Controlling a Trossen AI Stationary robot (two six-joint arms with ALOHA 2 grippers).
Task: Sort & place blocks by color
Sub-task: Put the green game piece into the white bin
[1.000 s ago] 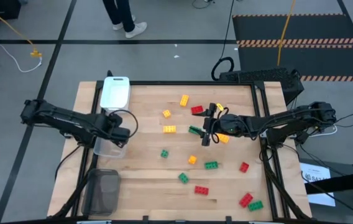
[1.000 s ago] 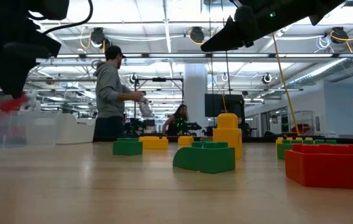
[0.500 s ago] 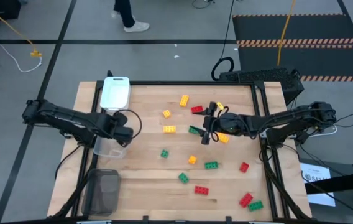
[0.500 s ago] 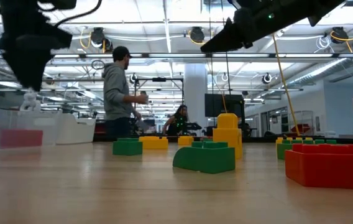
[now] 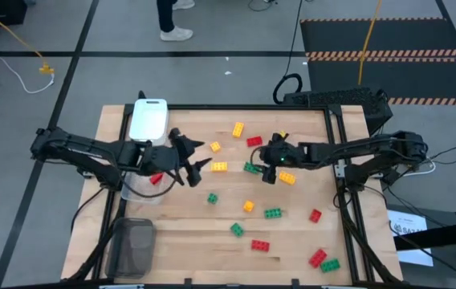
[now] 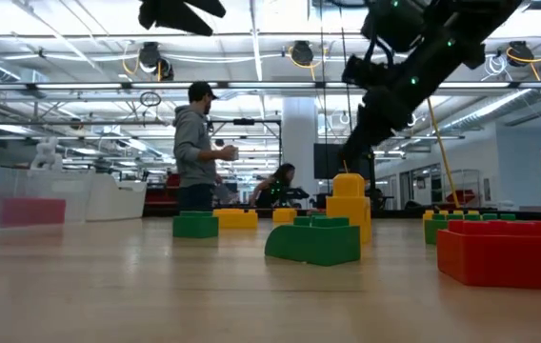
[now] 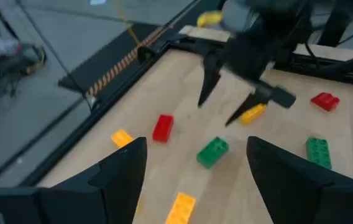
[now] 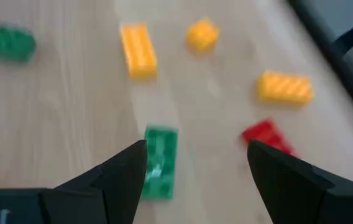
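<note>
Since a second ago my left gripper has swung off the clear tray and out over the wood, leaving a red block lying in that tray; my right gripper has tipped down toward the green block under it.

Taking that green block as the landmark: a red brick lies just beyond it toward the table's far edge, and an orange brick sits close on the right arm's side. A yellow brick lies between the green block and my left gripper, with a smaller yellow one farther back. Nearer the front edge are a small green brick, an orange one and another green one; more red and green bricks lie well apart toward the front right corner. Nothing stands between my right gripper and the green block.

The white tray sits beyond the clear one; what it holds I cannot tell. The dark tray is at the front left corner.

My left fingers are spread wide and empty, above the table. My right fingers are also spread, well above the green block, seemingly not yet touching it.
</note>
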